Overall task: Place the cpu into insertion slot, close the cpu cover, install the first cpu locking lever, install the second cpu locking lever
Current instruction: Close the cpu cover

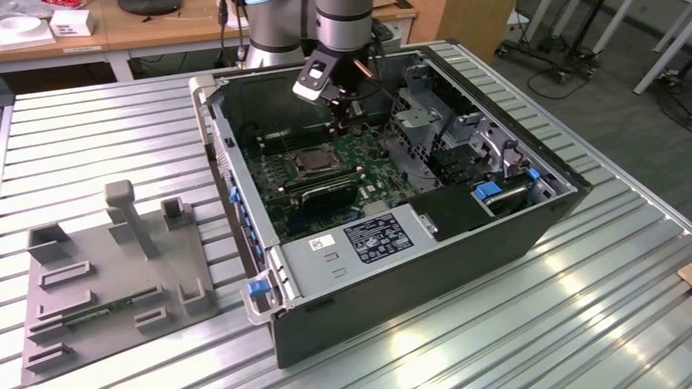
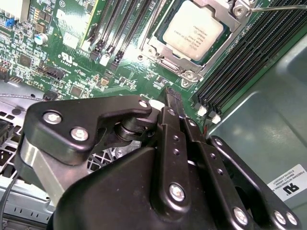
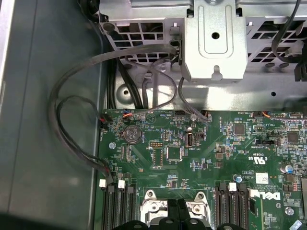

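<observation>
Currently your gripper hangs inside the open computer case, over the green motherboard and near the processor socket. Its pincer is clenched. In the second wrist view the two black fingers lie pressed together down to the tip, and you can see nothing caught between them. The cpu is already seated in its socket, pale face up. The cpu cover lies down around it as a silvery frame, with the chip showing through its open middle. From one corner of the cover a thin metal rod runs off beside the black memory slots; you cannot tell from these views whether it is latched. The fingertips sit just beside the socket's edge, clear of the chip, though whether they touch the board you cannot tell. In the first wrist view the clenched tip stands in front of the cover's two shiny tabs. Elsewhere on the board you have a round coin battery, and grey cables loop across to a perforated metal drive cage. In the exterior view the case stands on a ribbed metal table. A grey fixture block rests on that table toward the exterior view's left, well apart from the case.
</observation>
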Robot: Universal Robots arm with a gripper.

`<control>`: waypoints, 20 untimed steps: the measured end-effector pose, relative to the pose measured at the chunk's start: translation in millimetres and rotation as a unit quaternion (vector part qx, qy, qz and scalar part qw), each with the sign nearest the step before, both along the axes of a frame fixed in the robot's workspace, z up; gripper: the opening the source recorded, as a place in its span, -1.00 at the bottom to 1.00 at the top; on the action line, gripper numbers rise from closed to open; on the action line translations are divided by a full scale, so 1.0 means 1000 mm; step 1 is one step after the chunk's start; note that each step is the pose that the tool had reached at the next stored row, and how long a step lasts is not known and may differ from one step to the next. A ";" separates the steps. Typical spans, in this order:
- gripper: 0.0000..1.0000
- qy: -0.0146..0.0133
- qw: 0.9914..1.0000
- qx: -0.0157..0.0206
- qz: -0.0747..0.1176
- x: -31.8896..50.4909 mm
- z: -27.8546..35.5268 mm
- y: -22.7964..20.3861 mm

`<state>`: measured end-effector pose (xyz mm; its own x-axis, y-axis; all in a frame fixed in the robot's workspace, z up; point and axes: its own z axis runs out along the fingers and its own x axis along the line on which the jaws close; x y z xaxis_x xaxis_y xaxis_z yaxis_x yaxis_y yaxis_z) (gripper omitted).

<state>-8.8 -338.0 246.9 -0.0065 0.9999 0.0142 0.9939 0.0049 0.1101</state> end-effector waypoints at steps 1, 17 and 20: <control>-0.79 0.000 1.000 0.000 0.000 -0.0010 0.0000 0.0000; -0.79 0.030 1.000 0.000 0.000 -0.0009 -0.0007 0.0000; -0.79 0.031 1.000 0.000 0.000 -0.0009 -0.0006 0.0000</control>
<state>-9.7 -338.0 246.3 -0.0056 0.9999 0.0144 0.9988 0.0049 0.0483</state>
